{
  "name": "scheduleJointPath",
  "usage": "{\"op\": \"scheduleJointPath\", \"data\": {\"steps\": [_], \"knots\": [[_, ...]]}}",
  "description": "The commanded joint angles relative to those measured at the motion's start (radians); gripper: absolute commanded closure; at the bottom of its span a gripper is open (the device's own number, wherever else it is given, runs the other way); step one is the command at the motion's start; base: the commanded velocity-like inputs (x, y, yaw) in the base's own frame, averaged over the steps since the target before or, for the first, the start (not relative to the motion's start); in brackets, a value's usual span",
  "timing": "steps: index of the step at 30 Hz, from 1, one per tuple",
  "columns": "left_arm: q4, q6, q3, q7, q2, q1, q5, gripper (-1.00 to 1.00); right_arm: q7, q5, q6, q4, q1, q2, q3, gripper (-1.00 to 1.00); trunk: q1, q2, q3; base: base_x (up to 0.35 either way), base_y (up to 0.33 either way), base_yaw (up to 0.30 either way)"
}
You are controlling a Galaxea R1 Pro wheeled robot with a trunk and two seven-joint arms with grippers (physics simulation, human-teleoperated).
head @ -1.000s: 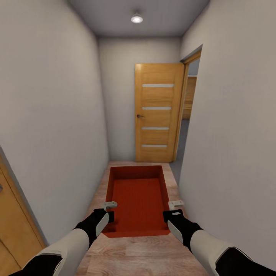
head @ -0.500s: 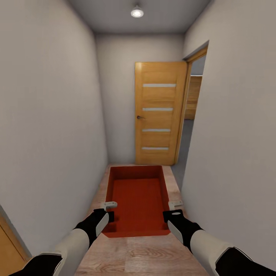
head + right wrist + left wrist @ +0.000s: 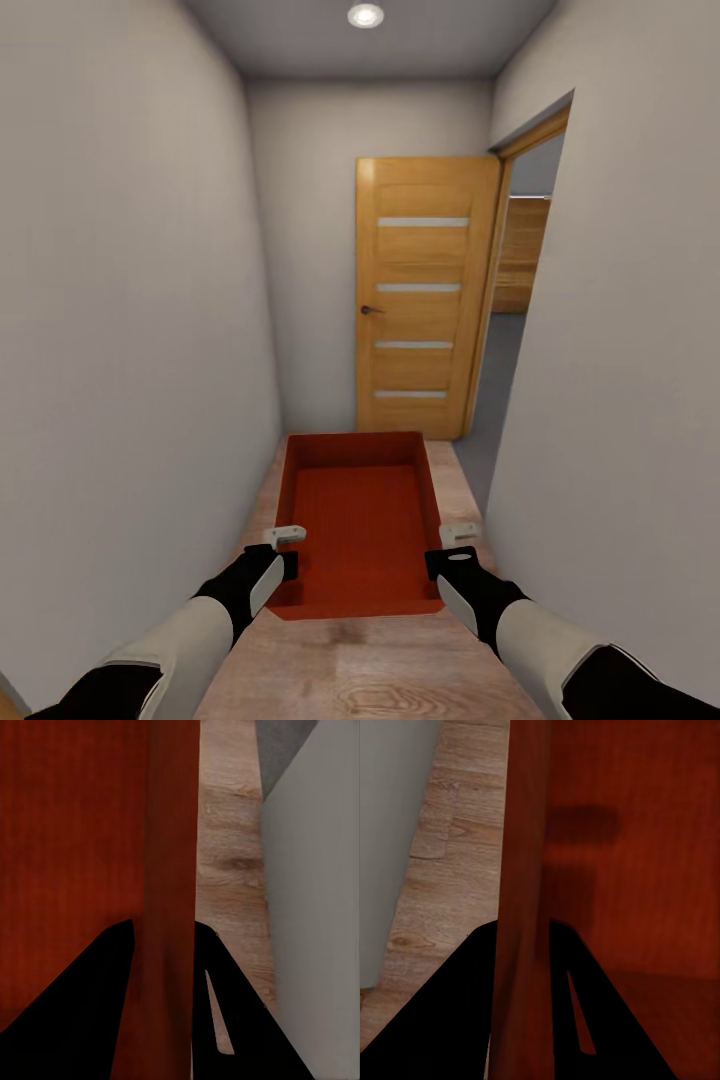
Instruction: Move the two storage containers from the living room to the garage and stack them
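Head view: storage container [image 3: 360, 525] lower centre, long axis pointing ahead at door [image 3: 425, 295]; left gripper [image 3: 283, 548], right gripper [image 3: 452, 545] each pinching side wall, doorway upper right.

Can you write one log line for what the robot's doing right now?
Hallway | left tool and right tool shut on storage container walls | open door ahead

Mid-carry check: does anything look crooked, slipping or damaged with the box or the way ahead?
Nothing stands out. The orange-red container sits level and square between the left hand and right hand, each clamped over a side wall. It looks empty and intact. Ahead, the wooden door stands open beside the doorway on the right.
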State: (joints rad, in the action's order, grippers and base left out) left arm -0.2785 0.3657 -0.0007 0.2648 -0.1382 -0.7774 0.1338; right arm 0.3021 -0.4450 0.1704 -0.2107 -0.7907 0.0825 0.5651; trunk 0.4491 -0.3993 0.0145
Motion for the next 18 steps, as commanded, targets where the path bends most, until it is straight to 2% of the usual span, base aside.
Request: {"op": "scheduleJointPath", "data": {"steps": [1,14,18], "knots": [[-0.005,0.002,-0.007,0.011,0.009,0.0,-0.029,1.0,0.009,-0.018,0.008,0.002,0.0,-0.001,0.012,1.0,0.001,-0.001,0.0,0.322,0.087,0.0],[-0.005,0.002,-0.007,0.011,0.009,0.0,-0.029,1.0,0.009,-0.018,0.008,0.002,-0.001,-0.001,0.012,1.0,0.001,-0.001,0.0,0.322,0.087,-0.003],[-0.005,0.002,-0.007,0.011,0.01,0.0,-0.029,1.0,0.009,-0.018,0.008,0.002,0.0,-0.001,0.012,1.0,0.001,-0.001,0.0,0.322,0.08,-0.193]]}}
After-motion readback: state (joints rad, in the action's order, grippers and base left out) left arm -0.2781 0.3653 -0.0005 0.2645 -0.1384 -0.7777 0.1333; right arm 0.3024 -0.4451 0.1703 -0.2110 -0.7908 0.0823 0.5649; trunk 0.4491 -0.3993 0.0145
